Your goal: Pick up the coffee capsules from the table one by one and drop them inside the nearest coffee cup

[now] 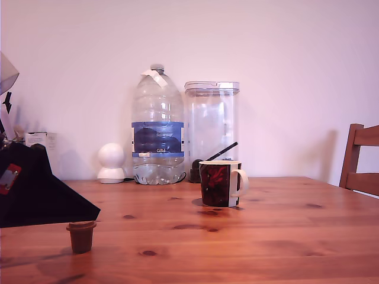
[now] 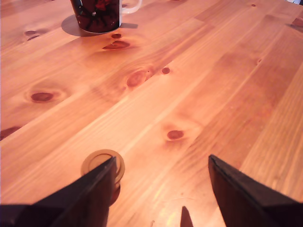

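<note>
While one capsule point(image 1: 81, 235) stands on the table point(image 1: 284, 236), the work appears to be at an early stage.

Item, capsule: small brown pod, upright with its wide rim uppermost, at the exterior view's lower left, well apart from the cup. The wrist view shows its round rim point(image 2: 102, 163) partly behind one finger of the gripper. No other capsule shows on the table in either view.

Item, cup point(image 1: 221, 183): dark mug with a red-and-black pattern and a white handle, near the middle of the table. A dark stick-like object rises near its rim. Its inside is hidden, so whether any capsule already lies there cannot be told.

Item, gripper point(image 2: 161, 170): jaws spread wide and holding nothing, with bare wood between them. The capsule sits at the edge of one finger point(image 2: 90, 194), not centred in the gap. In the exterior view only a black part of the arm point(image 1: 35, 189) shows, above and just beside the capsule.

Item, background: large water bottle point(image 1: 157, 127), clear plastic canister point(image 1: 211, 124), small white round device point(image 1: 111, 163), all against the wall; a wooden chair point(image 1: 361, 160) at the exterior view's right.

Judgement: the grasp is not yet made. Left to do are centring on the pod, closing, carrying it to the cup and dropping it in.
</note>
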Robot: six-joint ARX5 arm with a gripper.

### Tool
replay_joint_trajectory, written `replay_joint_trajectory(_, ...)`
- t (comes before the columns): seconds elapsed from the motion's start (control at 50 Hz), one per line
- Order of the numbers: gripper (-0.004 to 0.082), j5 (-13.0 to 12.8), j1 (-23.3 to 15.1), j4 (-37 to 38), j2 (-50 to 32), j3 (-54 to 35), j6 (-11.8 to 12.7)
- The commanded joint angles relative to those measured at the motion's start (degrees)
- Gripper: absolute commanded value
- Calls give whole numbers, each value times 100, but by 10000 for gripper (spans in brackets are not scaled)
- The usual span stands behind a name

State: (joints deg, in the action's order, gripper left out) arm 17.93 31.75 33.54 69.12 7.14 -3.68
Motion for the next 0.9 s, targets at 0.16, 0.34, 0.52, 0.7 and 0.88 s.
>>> replay_joint_trajectory(0.16,533,-39,-35,-22,-50,-37,63)
replay_joint_trajectory(0.34,533,-42,-35,111,-68,-81,66)
replay_joint_trajectory(0.52,533,-170,-61,929,-367,-542,205)
replay_joint_trajectory(0.7,533,-426,-111,901,-887,-756,271)
replay_joint_trajectory(0.88,533,-511,-260,374,-1228,-756,323)
